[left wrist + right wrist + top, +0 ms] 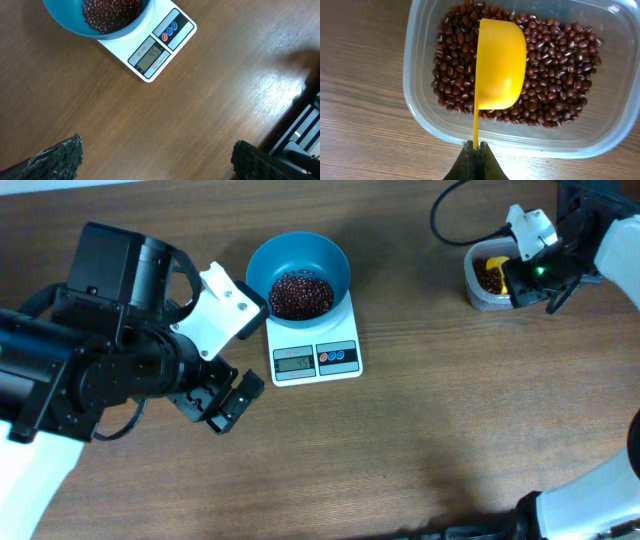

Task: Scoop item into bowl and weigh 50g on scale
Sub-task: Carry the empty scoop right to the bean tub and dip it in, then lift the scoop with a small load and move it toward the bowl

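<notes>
The right end effector (476, 150) is pinched tight on the handle of a yellow scoop (500, 65) over a clear tub (420, 105) of beans (555, 90), well right of the scale (316, 360). The left end effector (222, 402) gapes wide and empty just left of the scale, which carries the bean-filled bowl (332, 262).

My table (200, 125): wood-grain, faint sheen. Bowl (330, 262): smooth teal plastic. Scale (312, 336): glossy white plastic. Tub (417, 95): clear plastic, slightly cloudy. My scoop (501, 65): smooth glossy yellow plastic. Left finger pads (57, 157): rough, matt.

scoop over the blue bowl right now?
No, the right gripper holds the yellow scoop over the beans in the clear tub, away from the bowl.
</notes>
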{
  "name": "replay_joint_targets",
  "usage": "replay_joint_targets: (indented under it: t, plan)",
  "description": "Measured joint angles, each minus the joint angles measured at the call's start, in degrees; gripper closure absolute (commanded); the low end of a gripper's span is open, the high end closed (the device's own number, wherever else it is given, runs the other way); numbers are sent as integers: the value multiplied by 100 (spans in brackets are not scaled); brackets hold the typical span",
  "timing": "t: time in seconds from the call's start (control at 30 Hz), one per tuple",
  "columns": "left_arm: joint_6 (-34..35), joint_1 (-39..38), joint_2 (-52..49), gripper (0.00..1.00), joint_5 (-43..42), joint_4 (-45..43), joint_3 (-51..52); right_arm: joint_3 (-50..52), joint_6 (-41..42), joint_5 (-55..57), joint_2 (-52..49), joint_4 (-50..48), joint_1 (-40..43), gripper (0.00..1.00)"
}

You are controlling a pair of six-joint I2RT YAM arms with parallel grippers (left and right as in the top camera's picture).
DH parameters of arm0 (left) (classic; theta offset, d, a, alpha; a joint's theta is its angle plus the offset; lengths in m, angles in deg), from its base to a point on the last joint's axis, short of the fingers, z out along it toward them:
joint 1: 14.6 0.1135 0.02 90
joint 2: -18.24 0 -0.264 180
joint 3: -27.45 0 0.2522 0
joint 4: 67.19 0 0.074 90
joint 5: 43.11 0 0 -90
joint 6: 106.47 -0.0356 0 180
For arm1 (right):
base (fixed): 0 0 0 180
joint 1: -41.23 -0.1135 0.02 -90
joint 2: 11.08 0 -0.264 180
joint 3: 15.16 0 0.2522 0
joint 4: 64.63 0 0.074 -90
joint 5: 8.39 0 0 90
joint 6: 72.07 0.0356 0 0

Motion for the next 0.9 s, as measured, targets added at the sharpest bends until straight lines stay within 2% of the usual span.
replay_joint_targets:
  t: [0.3,0.63,0.9]
  plan:
    - [0,0,0,1,0,0,0,0,413,-1456,-2,13,1075,96]
    - [0,0,0,1,0,0,0,0,474,-2632,-2,15,1519,96]
    - [0,0,0,1,0,0,0,0,494,-3724,-2,48,1532,96]
